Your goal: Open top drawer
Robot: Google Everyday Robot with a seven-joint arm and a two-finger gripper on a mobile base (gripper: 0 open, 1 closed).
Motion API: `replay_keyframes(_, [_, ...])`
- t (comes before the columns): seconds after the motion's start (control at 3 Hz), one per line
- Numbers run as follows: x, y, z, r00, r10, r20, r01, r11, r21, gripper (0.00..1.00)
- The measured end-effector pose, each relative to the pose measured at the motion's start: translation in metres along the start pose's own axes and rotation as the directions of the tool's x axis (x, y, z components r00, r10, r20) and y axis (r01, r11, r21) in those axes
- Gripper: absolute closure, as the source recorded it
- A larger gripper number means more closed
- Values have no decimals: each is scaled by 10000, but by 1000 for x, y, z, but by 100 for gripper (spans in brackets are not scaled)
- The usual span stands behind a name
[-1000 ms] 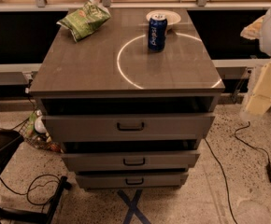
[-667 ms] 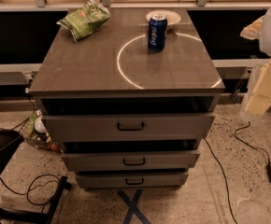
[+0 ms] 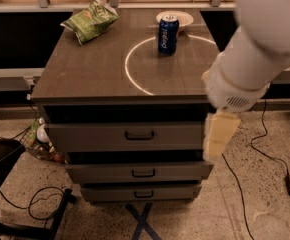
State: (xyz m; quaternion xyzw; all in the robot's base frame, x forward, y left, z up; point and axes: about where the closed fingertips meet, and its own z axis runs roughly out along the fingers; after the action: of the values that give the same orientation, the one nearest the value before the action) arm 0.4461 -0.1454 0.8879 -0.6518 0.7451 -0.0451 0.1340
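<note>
The grey cabinet [image 3: 85,79] has three drawers. The top drawer [image 3: 95,136] is the widest, with a small dark bar handle [image 3: 139,135] at its centre, and it is partly open, with a dark gap between its front and the cabinet top. My white arm [image 3: 255,59] comes in from the upper right. Its cream gripper [image 3: 217,136] hangs in front of the right end of the top drawer, well to the right of the handle. It holds nothing that I can see.
On the cabinet top stand a blue can [image 3: 168,34], a white dish [image 3: 181,18] behind it and a green snack bag [image 3: 90,20]. Two narrower drawers [image 3: 135,173] lie below. Cables [image 3: 265,154] run on the floor at right; a dark chair base [image 3: 5,184] is at left.
My arm has swung in from the right edge of the view. It now covers the cabinet's right side, with the gripper down at top drawer height. The drawers have not moved.
</note>
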Motion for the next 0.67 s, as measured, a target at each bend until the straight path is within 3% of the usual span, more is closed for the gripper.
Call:
replay_keyframes(0.33, [-36,28,73,9962,-814,-317,791,9945,-686,0])
replay_keyframes(0.67, [-59,48,123,9880,-1455,-517,1382,9826,-1241,0])
